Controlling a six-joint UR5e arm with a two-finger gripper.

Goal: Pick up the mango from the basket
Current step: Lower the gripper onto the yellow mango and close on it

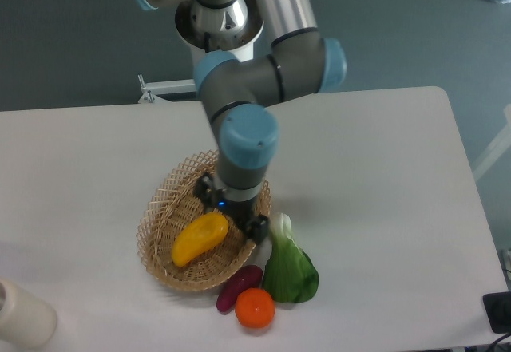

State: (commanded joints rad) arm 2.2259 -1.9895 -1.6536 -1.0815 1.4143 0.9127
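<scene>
My jaws hang spread above the glossy yellow oblong mango in the tan woven wicker basket; looks firm, slippery, so I'd pinch across its thick middle.

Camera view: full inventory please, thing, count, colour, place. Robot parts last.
mango: 1, yellow, lying inside the basket, toward its near-left part
basket: 1, light tan wicker, oval, centre-left of the table
eggplant: 1, purple, on the table just outside the basket's front rim
orange: 1, orange, on the table in front of the eggplant
bok choy: 1, green leaves with white stem, on the table right of the basket
cylinder: 1, cream, bottom-left corner, partly cut off
table: 1, white
black object: 1, right edge, cut off
arm: 1, grey with light blue caps, reaching from the back over the basket
gripper: 1, black, over the basket's right side beside the mango; fingers apart, holding nothing
</scene>
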